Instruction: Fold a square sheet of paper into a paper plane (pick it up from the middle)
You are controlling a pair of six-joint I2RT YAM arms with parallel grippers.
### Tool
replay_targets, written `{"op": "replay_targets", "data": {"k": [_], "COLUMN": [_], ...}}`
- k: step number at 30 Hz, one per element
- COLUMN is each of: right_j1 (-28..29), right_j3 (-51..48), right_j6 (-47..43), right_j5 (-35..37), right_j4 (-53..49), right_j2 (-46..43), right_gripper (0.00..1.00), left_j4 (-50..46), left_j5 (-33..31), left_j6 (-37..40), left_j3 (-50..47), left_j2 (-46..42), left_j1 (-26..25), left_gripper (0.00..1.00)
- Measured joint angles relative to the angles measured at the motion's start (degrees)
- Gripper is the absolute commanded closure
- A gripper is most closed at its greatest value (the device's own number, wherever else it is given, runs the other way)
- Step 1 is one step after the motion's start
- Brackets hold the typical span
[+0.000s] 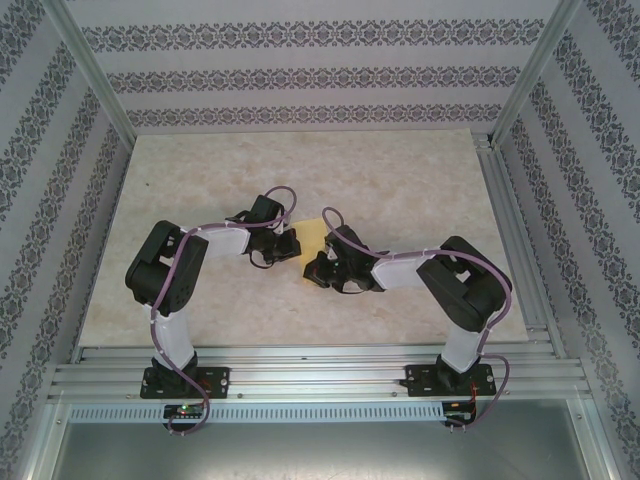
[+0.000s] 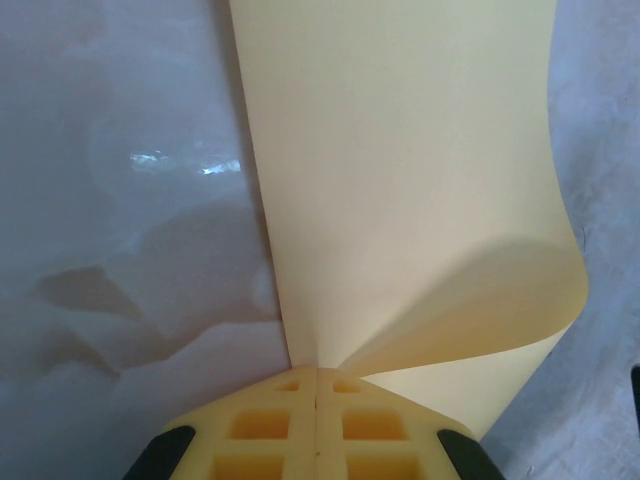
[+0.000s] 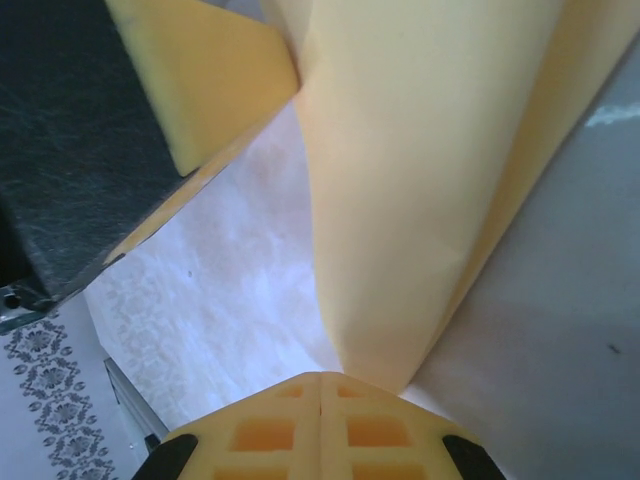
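The square sheet of paper [image 1: 309,238] is pale yellow and hangs between my two grippers above the middle of the table. My left gripper [image 1: 289,245] is shut on one edge of it. In the left wrist view the sheet [image 2: 400,180] rises from the closed fingertips [image 2: 300,385] and curls over at the right. My right gripper [image 1: 316,267] is shut on the opposite edge. In the right wrist view the sheet [image 3: 420,180] stands up from the closed tips as a loose bent fold, with a left finger [image 3: 215,75] at the upper left. The paper plane is not yet made.
The marble-patterned table [image 1: 400,190] lies under both grippers. Aluminium rails [image 1: 320,365] run along the near edge and another rail [image 1: 510,230] along the right side. Patterned walls [image 1: 300,80] enclose the back and sides.
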Motion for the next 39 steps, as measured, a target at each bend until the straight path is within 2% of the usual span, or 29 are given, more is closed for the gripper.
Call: {"op": "replay_targets", "data": {"k": [13,25,32,39], "right_j1": [0.0,0.2,-4.2,-5.5], "right_j3": [4.6,6.0,5.5,9.1], "right_j6": [-3.1,-5.2,-7.6,-10.4], "right_j5": [0.7,1.0,3.6,5.6], "right_j4": [-9.3,-11.4,-11.6,-14.0], "right_j2": [2.0,2.2,-6.0,-3.3], "right_gripper": [0.97,0.94,0.92,0.92], "left_j4": [0.0,0.0,0.0,-0.6], "left_j5": [0.0,0.0,-0.2,-0.4], "left_j6": [0.0,0.0,0.2,0.4], "left_j3": [0.0,0.0,0.0,0.4], "left_j2": [0.0,0.0,0.0,0.0], "left_j1": [0.0,0.0,0.0,-0.2], "left_gripper": [1.00,1.00,1.00,1.00]}}
